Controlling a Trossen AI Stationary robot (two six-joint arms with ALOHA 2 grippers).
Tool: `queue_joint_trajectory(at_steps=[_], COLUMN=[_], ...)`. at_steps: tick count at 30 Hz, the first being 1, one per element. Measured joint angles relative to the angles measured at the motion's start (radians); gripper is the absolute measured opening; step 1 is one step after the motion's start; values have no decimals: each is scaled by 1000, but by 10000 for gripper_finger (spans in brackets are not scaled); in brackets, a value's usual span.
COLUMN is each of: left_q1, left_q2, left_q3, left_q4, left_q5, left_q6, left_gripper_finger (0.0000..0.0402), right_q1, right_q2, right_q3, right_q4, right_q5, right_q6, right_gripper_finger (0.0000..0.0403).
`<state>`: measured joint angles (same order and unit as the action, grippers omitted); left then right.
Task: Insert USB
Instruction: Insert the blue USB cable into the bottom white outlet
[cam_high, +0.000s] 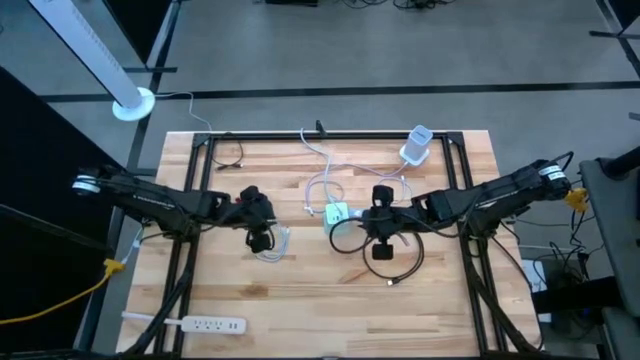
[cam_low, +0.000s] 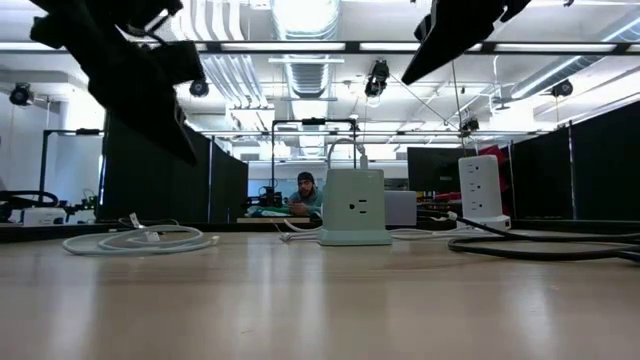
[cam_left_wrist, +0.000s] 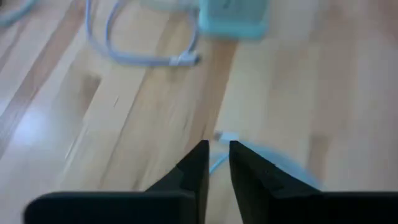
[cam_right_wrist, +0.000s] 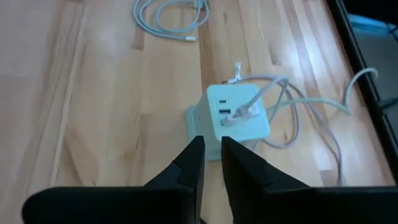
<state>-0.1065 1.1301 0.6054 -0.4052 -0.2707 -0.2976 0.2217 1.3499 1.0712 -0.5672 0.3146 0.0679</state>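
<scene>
A mint-green power cube (cam_high: 338, 213) stands mid-table. In the right wrist view a white cable's plug (cam_right_wrist: 235, 116) sticks into the cube's socket face (cam_right_wrist: 236, 115). A coiled white USB cable (cam_high: 272, 245) lies flat on the wood left of the cube. My left gripper (cam_left_wrist: 218, 163) hangs just above that coil, its fingers a slim gap apart with nothing between them; a loose cable end (cam_left_wrist: 227, 135) lies on the table beyond the tips. My right gripper (cam_right_wrist: 212, 155) hovers above the table just right of the cube, fingers likewise nearly together and empty.
A black cable loop (cam_high: 392, 262) lies under the right arm. A white adapter (cam_high: 417, 145) stands at the far edge, with its cord running toward the cube. A white power strip (cam_high: 205, 323) lies at the near left. A black frame (cam_high: 200, 140) borders the table.
</scene>
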Motion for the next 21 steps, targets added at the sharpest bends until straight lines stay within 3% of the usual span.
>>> queue_joint_trajectory(at_steps=[12, 15, 18, 21], left_q1=[28, 31, 33, 33], left_q2=[171, 191, 201, 203], left_q3=[7, 90, 172, 200], left_q4=[-80, -269, -440, -432], left_q5=[27, 27, 27, 36], left_q6=[17, -85, -294, -485], left_gripper_finger=[170, 179, 179, 173], right_q1=[-7, -7, -9, -17], right_q2=[9, 14, 14, 14], right_q3=[-77, -75, -76, -75], right_q4=[69, 81, 88, 107], right_q5=[0, 1, 0, 0], right_q6=[62, 57, 47, 46], right_gripper_finger=[61, 65, 69, 68])
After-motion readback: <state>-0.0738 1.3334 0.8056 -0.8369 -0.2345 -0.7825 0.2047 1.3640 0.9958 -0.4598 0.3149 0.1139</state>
